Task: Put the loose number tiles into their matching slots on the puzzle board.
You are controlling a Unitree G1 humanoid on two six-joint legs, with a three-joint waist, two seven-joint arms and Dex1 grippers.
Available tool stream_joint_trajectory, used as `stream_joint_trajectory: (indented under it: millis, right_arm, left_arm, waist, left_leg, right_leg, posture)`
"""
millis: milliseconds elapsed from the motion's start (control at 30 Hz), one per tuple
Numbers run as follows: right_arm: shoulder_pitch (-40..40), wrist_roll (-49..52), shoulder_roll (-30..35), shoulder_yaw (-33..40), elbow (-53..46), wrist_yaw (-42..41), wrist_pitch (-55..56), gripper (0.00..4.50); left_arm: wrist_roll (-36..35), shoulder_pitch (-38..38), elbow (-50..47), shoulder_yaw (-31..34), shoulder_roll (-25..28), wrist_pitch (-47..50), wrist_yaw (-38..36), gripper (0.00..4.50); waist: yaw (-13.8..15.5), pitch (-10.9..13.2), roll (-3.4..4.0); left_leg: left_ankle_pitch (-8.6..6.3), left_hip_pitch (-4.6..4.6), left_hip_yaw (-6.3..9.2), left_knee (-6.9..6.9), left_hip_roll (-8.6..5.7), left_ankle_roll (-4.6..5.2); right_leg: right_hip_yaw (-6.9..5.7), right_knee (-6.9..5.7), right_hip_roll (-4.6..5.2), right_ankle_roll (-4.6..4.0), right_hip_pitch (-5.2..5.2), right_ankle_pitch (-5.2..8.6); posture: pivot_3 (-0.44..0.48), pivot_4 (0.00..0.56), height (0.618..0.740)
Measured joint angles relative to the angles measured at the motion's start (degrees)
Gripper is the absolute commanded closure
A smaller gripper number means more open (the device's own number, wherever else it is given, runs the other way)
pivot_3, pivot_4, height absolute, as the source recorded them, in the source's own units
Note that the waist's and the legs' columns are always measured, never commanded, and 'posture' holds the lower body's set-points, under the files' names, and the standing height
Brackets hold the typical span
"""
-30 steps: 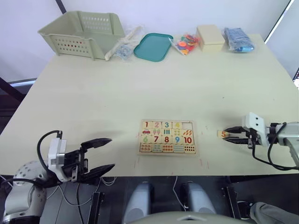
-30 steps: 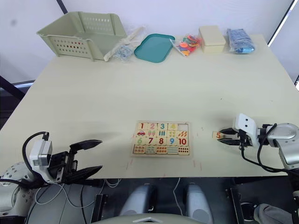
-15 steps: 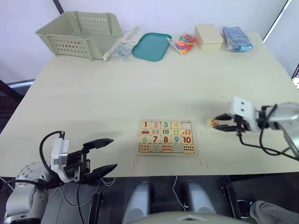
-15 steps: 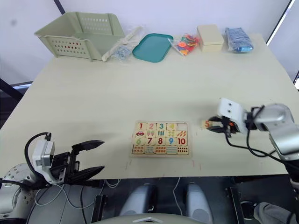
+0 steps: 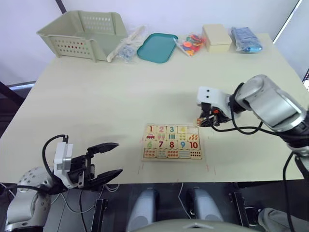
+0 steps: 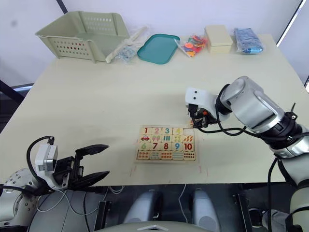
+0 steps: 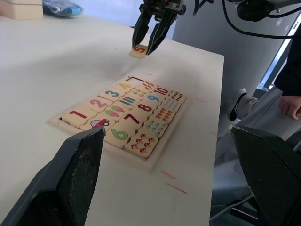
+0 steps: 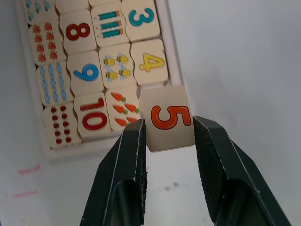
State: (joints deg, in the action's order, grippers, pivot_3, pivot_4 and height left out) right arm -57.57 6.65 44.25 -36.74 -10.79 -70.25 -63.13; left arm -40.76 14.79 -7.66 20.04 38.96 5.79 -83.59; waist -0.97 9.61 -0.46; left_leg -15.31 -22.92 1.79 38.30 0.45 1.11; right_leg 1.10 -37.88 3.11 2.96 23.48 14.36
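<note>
In my right wrist view the tile 5 (image 8: 168, 118) covers the empty slot, and the puzzle board (image 8: 167, 56) is cut at the edge.

Your right arm reaches in from the table's right edge, forearm angled toward the middle, wrist bent downward. Your right gripper (image 8: 167, 136) points down at the table, its two black fingers (image 8: 129, 165) clamped on either side of the tile marked 5 (image 8: 168, 117), held off the surface. Your left gripper (image 5: 107, 161) hangs at the table's near edge, toward its left corner, fingers spread apart and holding nothing.
</note>
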Motion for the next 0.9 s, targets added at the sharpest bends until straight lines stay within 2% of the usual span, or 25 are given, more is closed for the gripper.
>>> stream_joint_trajectory:
  millis: [167,600,900]
  right_arm:
    - [0.4,-0.8,-2.0,-3.2,2.2,2.0,0.0,3.56]
    - [1.6,-0.8,-2.6,-3.5,2.7,4.5,-0.6,3.56]
    - [2.4,-0.8,-2.7,-3.7,2.4,5.3,-1.3,3.56]
  left_arm:
    - [0.0,1.4,-0.4,0.0,-0.2,0.0,0.1,0.00]
    - [-0.6,2.2,-0.7,0.5,-0.6,-0.1,0.2,0.00]
    - [-2.2,2.0,-0.7,2.1,-2.5,0.0,2.8,0.00]
  waist:
    - [0.2,0.0,0.01]
    - [0.0,0.0,0.01]
    - [0.0,0.0,0.01]
  left_leg:
    - [0.00,-0.01,0.01,0.00,-0.03,0.00]
    - [0.00,0.00,0.01,-0.01,-0.02,0.00]
    - [0.00,0.00,0.02,-0.01,-0.02,0.00]
  right_leg:
    - [-0.01,0.00,0.03,0.01,0.00,0.00]
    - [-0.01,0.00,0.01,0.00,0.00,0.00]
    - [-0.02,0.00,0.02,0.00,0.00,0.00]
  posture:
    - [0.000,0.150,0.740]
    - [0.000,0.150,0.740]
    - [0.000,0.150,0.740]
